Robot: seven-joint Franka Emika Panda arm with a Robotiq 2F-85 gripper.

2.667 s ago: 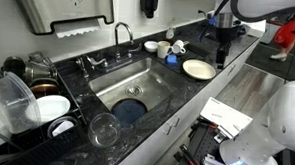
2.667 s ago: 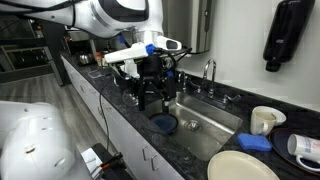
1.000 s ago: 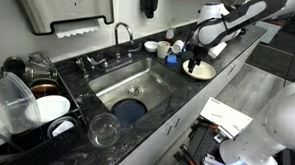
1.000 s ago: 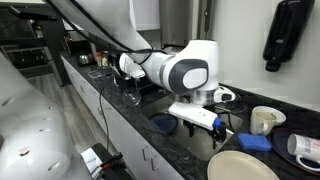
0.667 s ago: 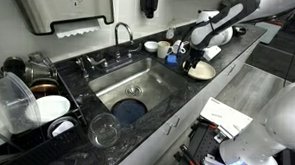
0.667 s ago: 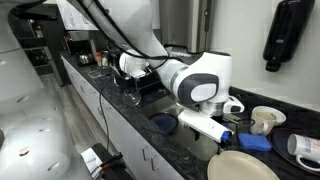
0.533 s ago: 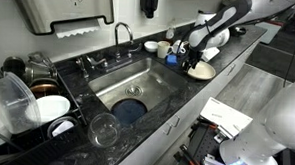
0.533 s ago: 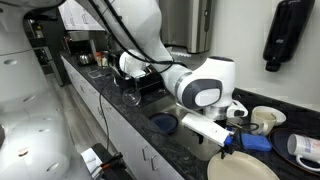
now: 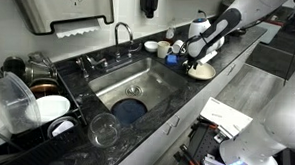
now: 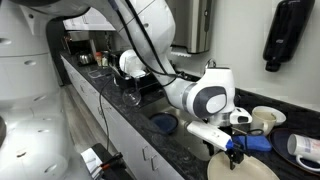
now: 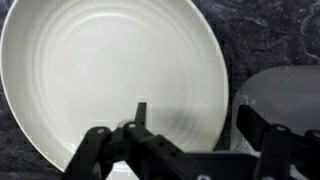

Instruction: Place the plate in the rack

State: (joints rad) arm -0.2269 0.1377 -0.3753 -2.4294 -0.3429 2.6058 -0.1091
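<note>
**Open jaws straddle the plate's rim**

The round cream plate (image 11: 110, 80), smooth and glossy with faint rings, lies flat and face up on the dark speckled counter (image 11: 270, 30). It sits near the counter's front edge, well apart from the black wire rack (image 9: 30, 137) beyond the steel sink (image 9: 137, 87). The gripper (image 11: 190, 125) is spread wide, one finger inside the rim and one outside. Cups (image 9: 162, 48) stand behind the plate. Being round, it has no long axis.

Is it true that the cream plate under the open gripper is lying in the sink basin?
No: the plate under the open gripper lies on the dark counter beside the sink, not in its basin, as an exterior view shows.
</note>
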